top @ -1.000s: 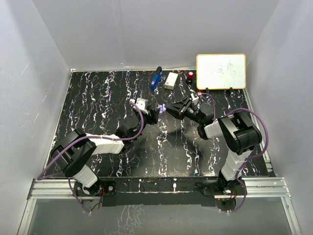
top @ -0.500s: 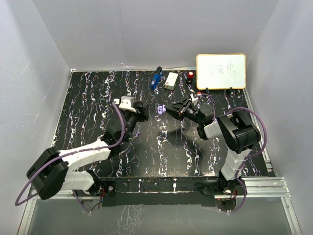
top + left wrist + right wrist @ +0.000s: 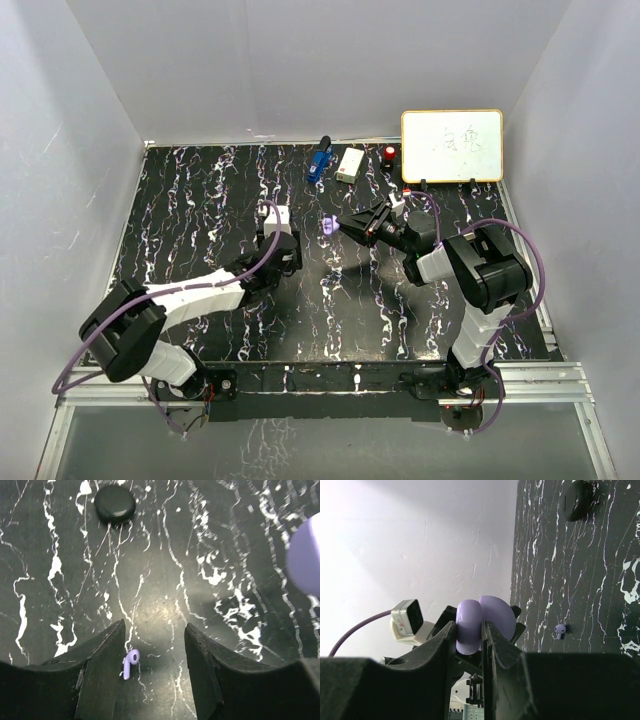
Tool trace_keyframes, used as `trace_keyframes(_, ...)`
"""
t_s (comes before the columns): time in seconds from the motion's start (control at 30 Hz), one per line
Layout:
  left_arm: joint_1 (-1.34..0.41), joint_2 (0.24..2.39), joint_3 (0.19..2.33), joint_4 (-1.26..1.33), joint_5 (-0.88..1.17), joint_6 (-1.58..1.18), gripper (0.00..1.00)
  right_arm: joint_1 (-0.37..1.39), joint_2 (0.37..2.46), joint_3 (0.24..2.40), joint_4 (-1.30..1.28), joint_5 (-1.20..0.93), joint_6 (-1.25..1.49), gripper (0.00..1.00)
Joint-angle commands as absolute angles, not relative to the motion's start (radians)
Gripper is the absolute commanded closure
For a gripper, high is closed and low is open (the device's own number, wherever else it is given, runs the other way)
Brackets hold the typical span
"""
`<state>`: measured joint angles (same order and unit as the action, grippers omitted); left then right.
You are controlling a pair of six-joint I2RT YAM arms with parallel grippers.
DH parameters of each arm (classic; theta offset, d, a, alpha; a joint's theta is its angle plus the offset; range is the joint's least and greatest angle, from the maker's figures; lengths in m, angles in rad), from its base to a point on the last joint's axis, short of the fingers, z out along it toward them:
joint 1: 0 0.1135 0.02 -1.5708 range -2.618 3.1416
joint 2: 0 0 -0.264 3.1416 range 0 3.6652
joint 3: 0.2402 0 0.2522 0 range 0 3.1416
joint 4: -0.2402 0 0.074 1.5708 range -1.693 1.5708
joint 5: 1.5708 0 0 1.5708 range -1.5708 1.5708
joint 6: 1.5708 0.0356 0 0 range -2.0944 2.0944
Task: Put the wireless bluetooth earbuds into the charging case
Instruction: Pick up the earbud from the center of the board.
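Observation:
A pale lilac earbud (image 3: 131, 662) lies on the black marbled table, between the fingers of my left gripper (image 3: 155, 627) and close to its left finger. That gripper (image 3: 287, 258) is open and low over the table. The same earbud (image 3: 560, 630) shows in the right wrist view. My right gripper (image 3: 470, 626) is shut on the lilac charging case (image 3: 497, 612), whose lid stands open, and holds it above the table's middle (image 3: 327, 225). The case's edge (image 3: 305, 555) shows at the right of the left wrist view.
A round black case (image 3: 115, 503) lies shut on the table beyond the left gripper, also in the right wrist view (image 3: 577, 500). At the back stand a blue tool (image 3: 319, 160), a white box (image 3: 350, 164), a red object (image 3: 389, 153) and a whiteboard (image 3: 452, 146).
My left gripper has drawn back from the lilac case, swung left, then come down over the earbud on the table. The right gripper has kept the case almost still.

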<state>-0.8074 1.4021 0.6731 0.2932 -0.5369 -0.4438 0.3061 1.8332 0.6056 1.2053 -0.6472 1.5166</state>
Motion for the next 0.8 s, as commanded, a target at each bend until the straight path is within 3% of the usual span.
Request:
trace_keyframes(0.0,-0.813,1.426,0.734,0.128,-0.594,-0.484,0.51,0.304,1.796,0.622,1.241,-0.653,1.494,1.0)
trace_keyframes(0.23,-0.813,1.468,0.721,0.12,-0.58,-0.502,0.52,0.301,1.792,0.618,1.242,-0.653,1.494,1.0)
trace_keyframes(0.43,-0.812,1.506,0.74,0.09,-0.565,-0.504,0.59,0.302,1.792,0.614,1.244,-0.653,1.494,1.0)
trace_keyframes(0.77,-0.813,1.576,0.789,0.016,-0.541,-0.523,0.59,0.3,1.79,0.609,1.247,-0.653,1.493,1.0)
